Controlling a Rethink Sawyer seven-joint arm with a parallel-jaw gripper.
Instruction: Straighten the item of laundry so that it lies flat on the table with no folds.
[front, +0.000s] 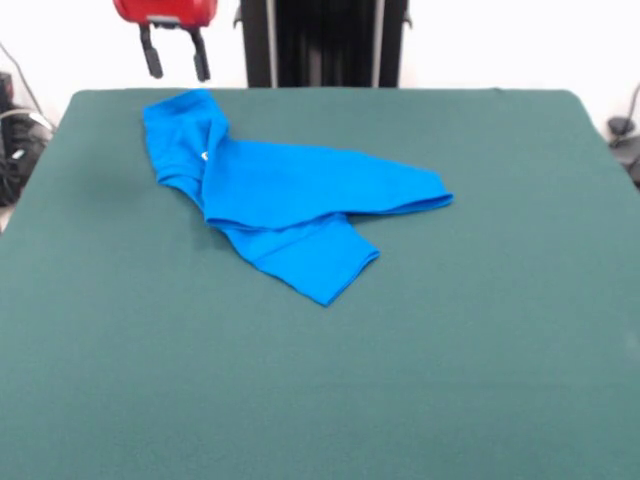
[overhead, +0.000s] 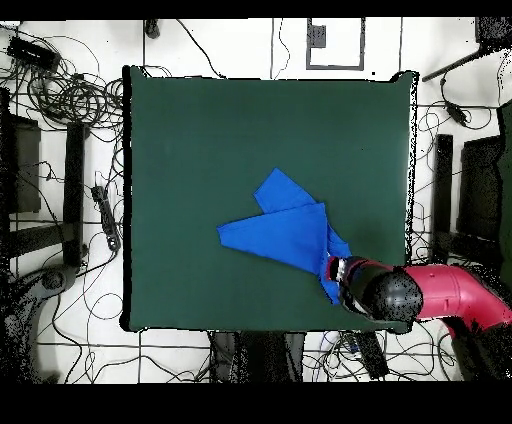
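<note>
Tool (front: 175, 55): fingers apart, empty, above the shirt's eleven-o'clock corner. Shirt (front: 285, 190): folded on the surface (front: 450, 350). Step: regrasp pending; next, seize that corner, draw outward.

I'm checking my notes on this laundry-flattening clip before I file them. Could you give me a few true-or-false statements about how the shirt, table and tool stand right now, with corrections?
1. The blue T-shirt lies folded over itself on the table. True.
2. The tool is clamped on the shirt's cloth. False: in the front view its fingers hang apart above the shirt's far end, holding nothing.
3. The shirt hangs over the table's edge. False: all of it lies on the green top.
4. The shirt's printed front is spread out in full view. False: only a small white fleck shows; folds hide the rest.
5. In the overhead view the red arm reaches in over the shirt's end nearest the robot's base. True.
</note>
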